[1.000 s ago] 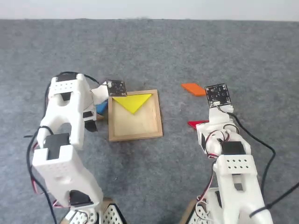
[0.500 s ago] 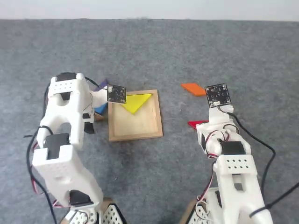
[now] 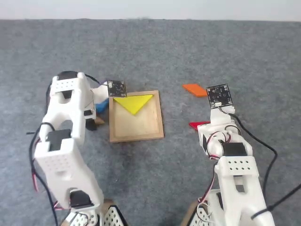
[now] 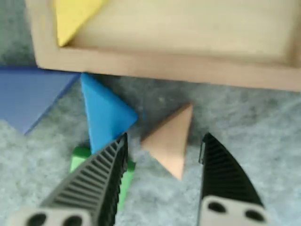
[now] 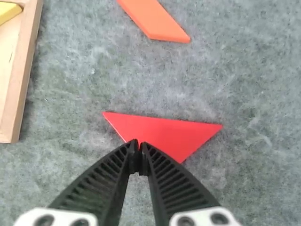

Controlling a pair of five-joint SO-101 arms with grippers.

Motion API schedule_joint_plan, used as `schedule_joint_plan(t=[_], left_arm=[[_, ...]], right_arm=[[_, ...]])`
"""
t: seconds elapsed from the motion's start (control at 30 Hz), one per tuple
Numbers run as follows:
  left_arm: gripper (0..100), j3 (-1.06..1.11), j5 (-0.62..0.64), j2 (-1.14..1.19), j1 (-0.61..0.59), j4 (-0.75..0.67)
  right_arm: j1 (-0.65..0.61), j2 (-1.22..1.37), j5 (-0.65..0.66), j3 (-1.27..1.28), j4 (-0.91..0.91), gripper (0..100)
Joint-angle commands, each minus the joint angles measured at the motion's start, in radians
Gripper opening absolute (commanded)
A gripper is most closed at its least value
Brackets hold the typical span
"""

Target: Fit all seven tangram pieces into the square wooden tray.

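Brightly and evenly lit from overhead. Soft, diffuse light across the grey worktop, with faint, short shadows close beside the arms and along the inner walls of the wooden tray.

The right gripper has its two black ribbed fingers pressed together, with no gap between them and nothing held. Their tips meet over one edge of a red triangle that lies flat on the grey felt-like mat (whether the tips actually touch the piece cannot be told). Beyond the triangle, well apart from it, lies an orange parallelogram, also flat on the mat. Off to one side runs a wall of the square wooden tray. Inside the tray, the corner of a yellow piece rests on the floor, close against that wall.
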Motion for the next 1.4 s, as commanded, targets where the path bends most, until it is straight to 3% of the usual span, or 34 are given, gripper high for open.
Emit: schedule_joint_plan(t=[0.0,0.27,0.93,1.37], left_arm=[[24,-0.154,0.026,0.054,-0.006,0.087],[24,-0.274,0.025,0.141,-0.008,0.163],[17,-0.275,-0.029,0.141,-0.037,0.324],[20,-0.294,-0.029,0.141,0.017,0.265]], right_arm=[[-0.004,-0.042,-0.002,-0.008,-0.021,0.9],[-0.002,-0.041,-0.002,-0.008,-0.021,0.9],[-0.002,-0.041,-0.002,-0.008,-0.021,0.9],[-0.002,-0.039,-0.002,-0.008,-0.022,0.9]])
